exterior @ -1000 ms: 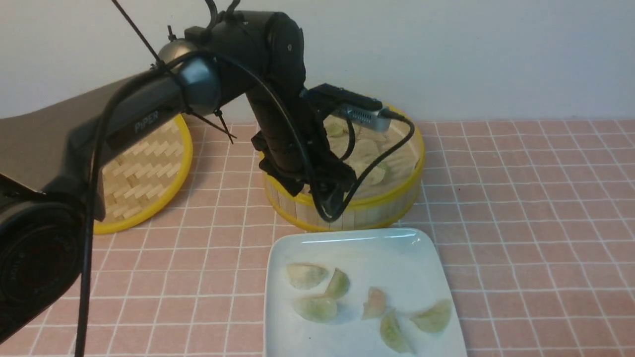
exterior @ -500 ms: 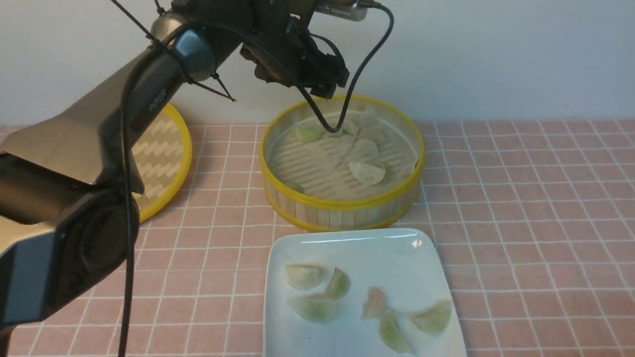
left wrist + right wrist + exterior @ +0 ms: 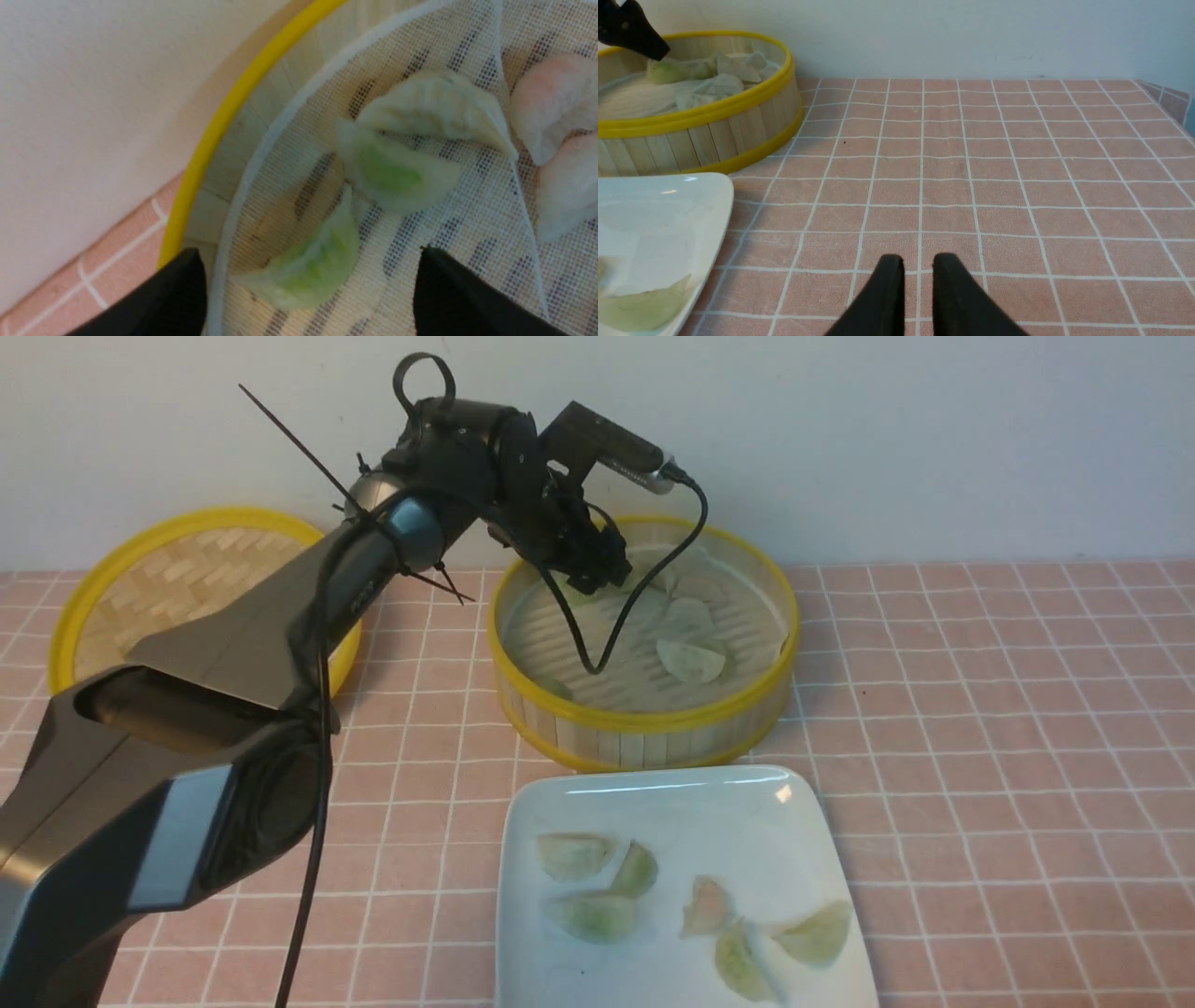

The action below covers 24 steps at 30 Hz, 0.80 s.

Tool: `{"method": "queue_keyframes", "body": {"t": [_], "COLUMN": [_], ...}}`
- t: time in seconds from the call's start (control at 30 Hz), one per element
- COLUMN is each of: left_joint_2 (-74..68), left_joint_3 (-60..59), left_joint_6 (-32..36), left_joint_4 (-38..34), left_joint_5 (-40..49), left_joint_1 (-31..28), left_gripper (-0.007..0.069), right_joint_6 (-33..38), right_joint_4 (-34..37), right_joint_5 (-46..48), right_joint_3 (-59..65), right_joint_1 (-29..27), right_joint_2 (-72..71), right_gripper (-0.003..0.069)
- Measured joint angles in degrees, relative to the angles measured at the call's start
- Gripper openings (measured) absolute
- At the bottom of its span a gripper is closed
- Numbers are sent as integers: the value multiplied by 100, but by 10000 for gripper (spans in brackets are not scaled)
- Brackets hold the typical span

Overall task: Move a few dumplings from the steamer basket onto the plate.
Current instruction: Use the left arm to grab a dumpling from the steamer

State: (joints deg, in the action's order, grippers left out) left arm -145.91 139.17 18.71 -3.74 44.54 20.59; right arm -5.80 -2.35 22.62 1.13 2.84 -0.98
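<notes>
Front view: our left gripper (image 3: 310, 275), jaws parted, is at the basket's (image 3: 644, 719) far left, above dumplings (image 3: 310, 266), beyond the plate (image 3: 691, 821).

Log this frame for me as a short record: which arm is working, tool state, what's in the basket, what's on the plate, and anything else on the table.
working arm: left, reaching over the steamer basket
left tool: open, nothing held, a green dumpling between its fingertips in the wrist view
basket contents: several dumplings, greenish, whitish and pinkish, on a pale liner
plate: six dumplings, in front of the basket
lid: woven, yellow-rimmed, left of the basket
right tool: away from the dumplings, holding nothing
</notes>
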Motion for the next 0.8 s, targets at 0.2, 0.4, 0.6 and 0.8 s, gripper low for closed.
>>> {"method": "queue_keyframes", "body": {"t": [0.2,0.4,0.6,0.8], "left_joint_2": [-210,-478,-605,-672], "left_joint_3": [25,25,31,54], "left_joint_6": [134,467,637,388], "left_joint_4": [-42,-42,-62,-81], "left_joint_5": [-404,-616,-933,-1023], "left_joint_1": [0,0,0,0], "left_gripper": [533,533,533,458], "right_joint_6": [-7,-7,-7,-13], "right_joint_4": [0,0,0,0], "right_joint_5": [0,0,0,0], "right_joint_3": [0,0,0,0], "right_joint_1": [0,0,0,0], "right_joint_2": [0,0,0,0], "right_gripper": [87,87,87,87]}}
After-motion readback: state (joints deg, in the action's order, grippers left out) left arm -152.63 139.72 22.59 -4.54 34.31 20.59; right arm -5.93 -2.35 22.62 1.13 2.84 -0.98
